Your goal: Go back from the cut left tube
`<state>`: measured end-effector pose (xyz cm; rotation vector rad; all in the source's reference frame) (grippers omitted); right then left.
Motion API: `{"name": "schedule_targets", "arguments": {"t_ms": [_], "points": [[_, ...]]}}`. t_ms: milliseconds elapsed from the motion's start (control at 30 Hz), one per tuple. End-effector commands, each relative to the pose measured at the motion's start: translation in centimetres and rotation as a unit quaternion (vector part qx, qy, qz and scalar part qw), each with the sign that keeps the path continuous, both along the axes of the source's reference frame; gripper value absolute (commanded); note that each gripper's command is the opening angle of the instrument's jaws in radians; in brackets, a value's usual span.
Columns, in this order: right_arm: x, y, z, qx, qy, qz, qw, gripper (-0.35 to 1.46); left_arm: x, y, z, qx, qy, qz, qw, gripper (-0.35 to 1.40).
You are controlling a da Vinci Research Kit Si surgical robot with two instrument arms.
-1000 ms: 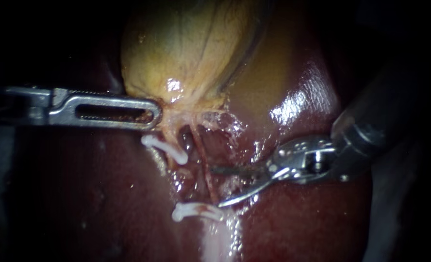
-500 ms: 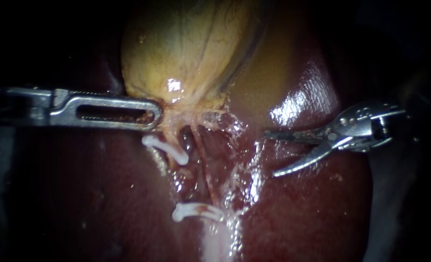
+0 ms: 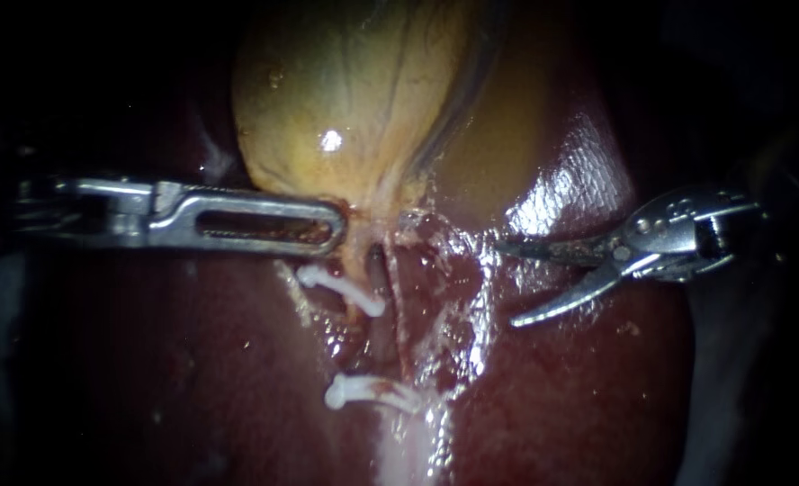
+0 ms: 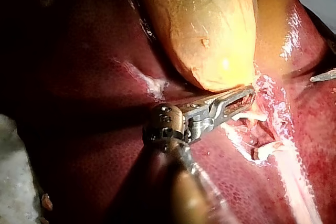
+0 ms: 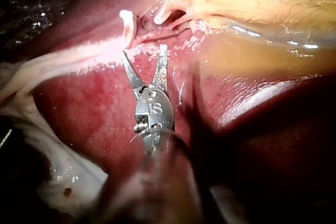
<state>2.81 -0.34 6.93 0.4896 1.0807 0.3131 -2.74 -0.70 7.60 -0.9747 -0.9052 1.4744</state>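
Two clips bracket the cut left tube, well ahead of the right instrument, whose jaws gape empty. The stump, likely soft, slick and easily torn, is best held beside a clip. The left instrument grips the gallbladder.

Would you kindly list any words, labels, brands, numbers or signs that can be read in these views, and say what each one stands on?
None can be read. No writing shows on the gallbladder, the liver, the upper clip or the lower clip. Nothing legible shows on the left instrument or the right instrument.
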Motion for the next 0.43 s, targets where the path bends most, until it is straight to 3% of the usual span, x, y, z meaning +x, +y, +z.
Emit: {"name": "schedule_targets", "arguments": {"t_ms": [33, 433], "points": [[0.01, 0.0, 0.0, 0.0, 0.0, 0.0, 1.0, 1.43, -0.03, 0.0, 0.01, 0.001, 0.0, 0.002, 1.0, -0.35], [0.02, 0.0, 0.0, 0.0, 0.001, 0.001, 1.0, 1.43, -0.08, -0.02, 0.06, 0.003, 0.001, 0.003, 1.0, -0.35]]}}
